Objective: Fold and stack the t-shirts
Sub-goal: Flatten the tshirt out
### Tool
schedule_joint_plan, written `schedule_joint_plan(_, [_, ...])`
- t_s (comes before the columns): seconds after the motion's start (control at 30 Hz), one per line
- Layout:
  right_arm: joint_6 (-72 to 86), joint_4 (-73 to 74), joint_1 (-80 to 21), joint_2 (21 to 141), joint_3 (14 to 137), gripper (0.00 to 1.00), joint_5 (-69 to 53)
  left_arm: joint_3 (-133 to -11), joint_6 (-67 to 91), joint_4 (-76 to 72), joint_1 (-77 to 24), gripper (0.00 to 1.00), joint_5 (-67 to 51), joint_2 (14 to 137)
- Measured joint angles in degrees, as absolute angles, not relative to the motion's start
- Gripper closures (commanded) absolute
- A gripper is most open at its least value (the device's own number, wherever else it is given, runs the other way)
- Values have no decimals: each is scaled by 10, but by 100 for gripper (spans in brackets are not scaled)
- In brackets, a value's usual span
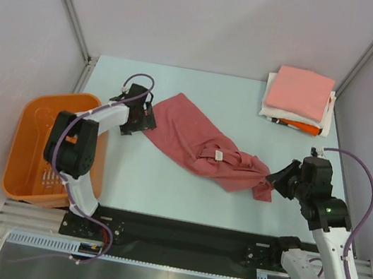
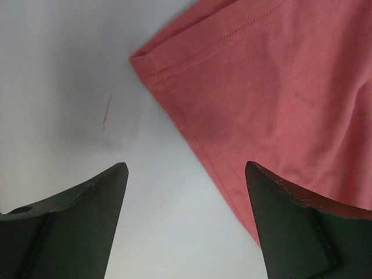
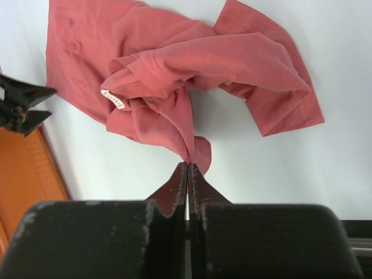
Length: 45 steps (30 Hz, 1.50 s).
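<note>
A dusty-red t-shirt (image 1: 200,145) lies crumpled and stretched diagonally across the pale table, its neck label facing up. My right gripper (image 1: 279,178) is shut on a pinch of the shirt's cloth (image 3: 192,152) at its right end. My left gripper (image 1: 140,119) is open just above the table at the shirt's left hemmed corner (image 2: 152,64); one finger (image 2: 290,215) lies over the cloth edge, the other over bare table. A folded stack with a salmon-pink tee (image 1: 299,92) on top of white and orange ones sits at the back right.
An orange plastic basket (image 1: 24,148) stands at the left edge of the table, beside the left arm. White enclosure walls close the table at the back and sides. A black rail runs along the near edge.
</note>
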<state>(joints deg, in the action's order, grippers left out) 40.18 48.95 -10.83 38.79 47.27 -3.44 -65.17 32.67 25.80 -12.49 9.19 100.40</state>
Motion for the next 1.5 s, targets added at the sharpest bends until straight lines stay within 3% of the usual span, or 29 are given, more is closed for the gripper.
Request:
schedule_joint_plan(0.13, [399, 485, -107, 392, 473, 100, -51, -693, 339, 257, -125, 24, 93, 1063])
schedule_joint_plan(0.33, [396, 484, -106, 398, 478, 100, -69, -740, 350, 259, -123, 54, 110, 1113])
schedule_joint_plan(0.47, [394, 484, -106, 398, 481, 100, -75, -751, 350, 261, -120, 100, 124, 1124])
schedule_joint_plan(0.8, [394, 499, -98, 443, 573, 100, -84, -755, 340, 289, -118, 100, 112, 1073])
schedule_joint_plan(0.97, [394, 498, -78, 508, 724, 100, -92, -809, 336, 353, -118, 99, 99, 935])
schedule_joint_plan(1.27, [383, 544, 10, 625, 1088, 100, -106, -1119, 313, 439, -119, 100, 73, 779])
schedule_joint_plan(1.5, [356, 583, 16, 635, 1274, 100, -60, -1178, 295, 473, -119, 100, 10, 698])
